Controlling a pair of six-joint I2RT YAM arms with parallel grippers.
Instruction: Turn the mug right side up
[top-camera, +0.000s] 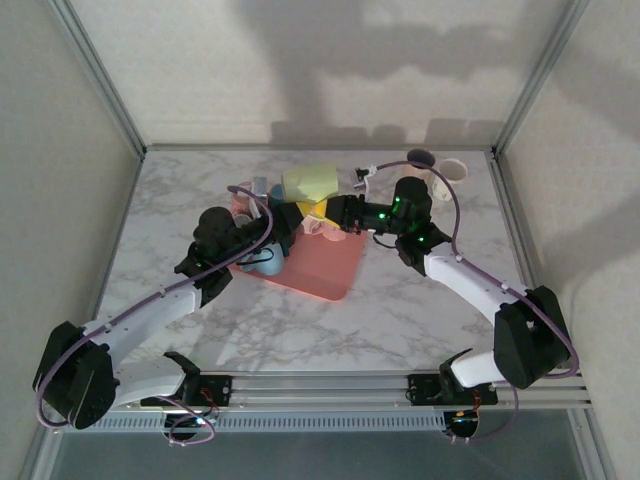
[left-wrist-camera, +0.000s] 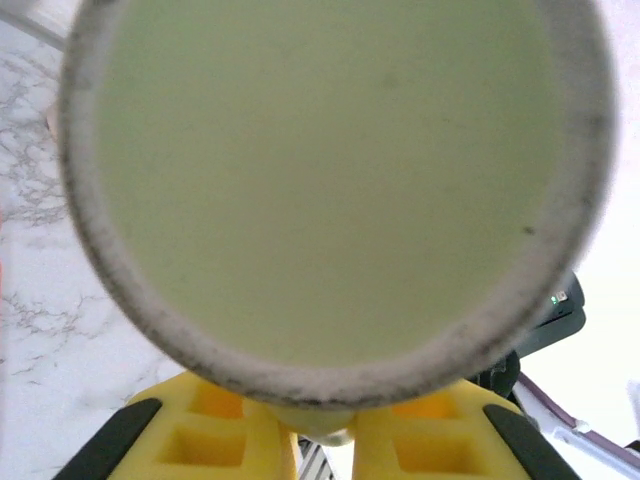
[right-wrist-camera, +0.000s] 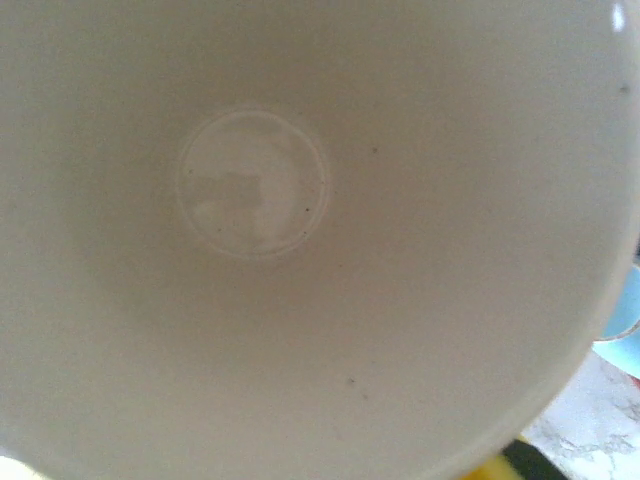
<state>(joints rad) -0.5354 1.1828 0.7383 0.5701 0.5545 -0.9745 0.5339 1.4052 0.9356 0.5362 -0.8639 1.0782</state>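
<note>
Jaws of left gripper sit pinched nearly together on a pale nub at the lower edge of the mug, most likely its handle or a bit of wall; I read that as a closed hold on the mug. Right gripper is at the same nub, right beside the left gripper's fingertips, but whether its jaws stand open or have closed on the nub I cannot tell. Mug is on its side above the far edge of the tray, between the two wrists. Its base faces the left arm, with a rough, unglazed foot ring showing, and its mouth faces the right arm, whose camera looks straight down the pale interior. Blue cup lies on the tray under the left wrist. Table is marbled and looks hard. Judgement: glazed ceramic, so stiff and unyielding, with moderate weight for a two-finger pinch. Glaze is likely slick against the pads, while the foot ring offers more bite. It is breakable if dropped on the table or knocked against the blue cup. Best hold is probably across the wall at the rim, one finger inside and one outside. A narrow pinch low down may let the body swing as it is turned base-down.
</note>
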